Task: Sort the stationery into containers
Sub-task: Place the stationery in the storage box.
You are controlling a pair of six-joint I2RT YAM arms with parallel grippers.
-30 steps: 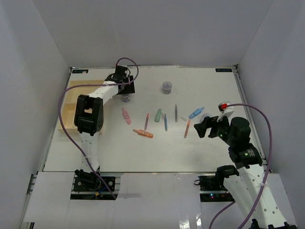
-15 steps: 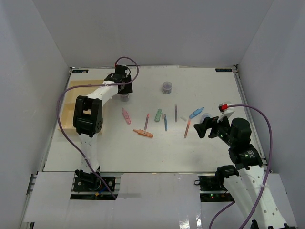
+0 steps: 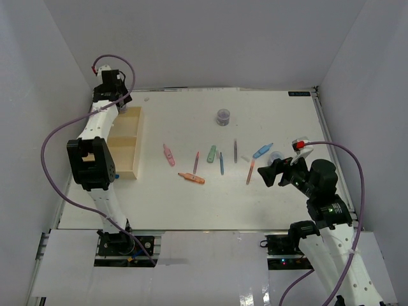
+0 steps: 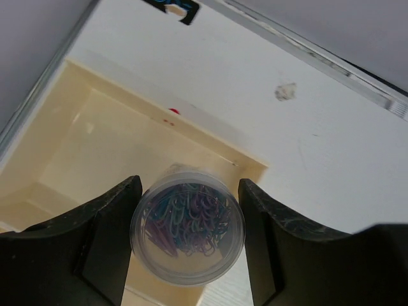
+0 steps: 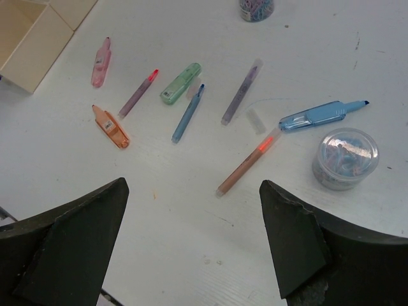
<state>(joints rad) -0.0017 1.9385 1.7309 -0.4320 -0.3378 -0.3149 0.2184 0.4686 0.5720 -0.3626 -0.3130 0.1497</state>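
Observation:
My left gripper (image 4: 187, 236) is shut on a clear round pot (image 4: 187, 231) full of coloured paper clips. It hangs over the far compartment of the cream tray (image 4: 121, 137), at the table's back left (image 3: 120, 107). A second pot (image 3: 223, 116) stands at mid-back, and a third pot (image 5: 345, 159) sits near the right edge of my right gripper's view. Pink (image 5: 101, 62), orange (image 5: 111, 126) and green (image 5: 180, 83) markers lie mid-table with a blue marker (image 5: 322, 115) and several thin pens. My right gripper (image 5: 191, 242) hovers open above bare table near an orange pen (image 5: 248, 162).
The tray (image 3: 124, 143) lies along the left side of the table, with low walls between its sections. White enclosure walls rise close behind and beside the table. A small clear cap (image 5: 255, 120) lies among the pens.
The left arm has swung from the table's mid-back to the far left corner, carrying the pot over the tray. Its jaws closed in on the pot. The right arm barely moved.

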